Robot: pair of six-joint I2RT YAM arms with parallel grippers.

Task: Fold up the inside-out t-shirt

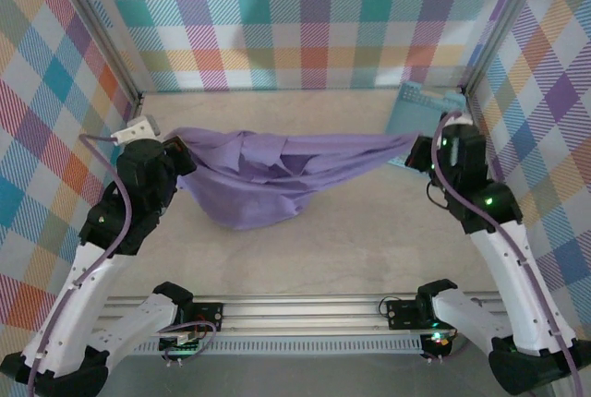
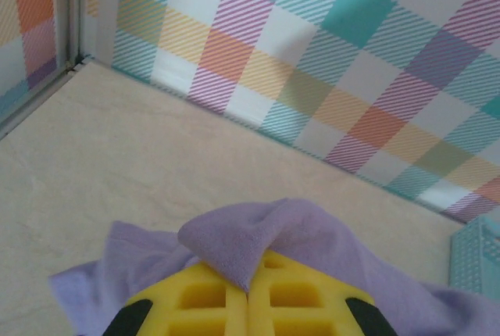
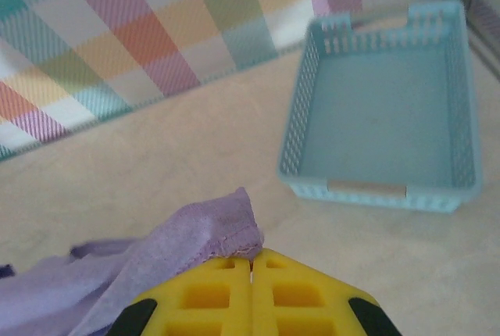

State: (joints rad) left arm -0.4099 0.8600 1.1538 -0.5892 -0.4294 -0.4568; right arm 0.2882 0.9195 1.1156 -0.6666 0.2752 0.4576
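Observation:
The lavender t-shirt (image 1: 277,171) hangs stretched between both arms above the table, its middle sagging down onto the surface. My left gripper (image 1: 175,152) is shut on the shirt's left end. In the left wrist view a fold of the t-shirt (image 2: 234,242) sticks out from between the closed yellow fingers (image 2: 195,297) of the left gripper (image 2: 248,293). My right gripper (image 1: 417,150) is shut on the right end. In the right wrist view a hemmed edge of the t-shirt (image 3: 195,234) is pinched by the right gripper (image 3: 251,262).
A light blue slotted basket (image 3: 449,109) stands empty at the back right corner, close behind the right gripper; its rim also peeks out as the basket (image 1: 416,106) in the top view. Plaid walls enclose the table on three sides.

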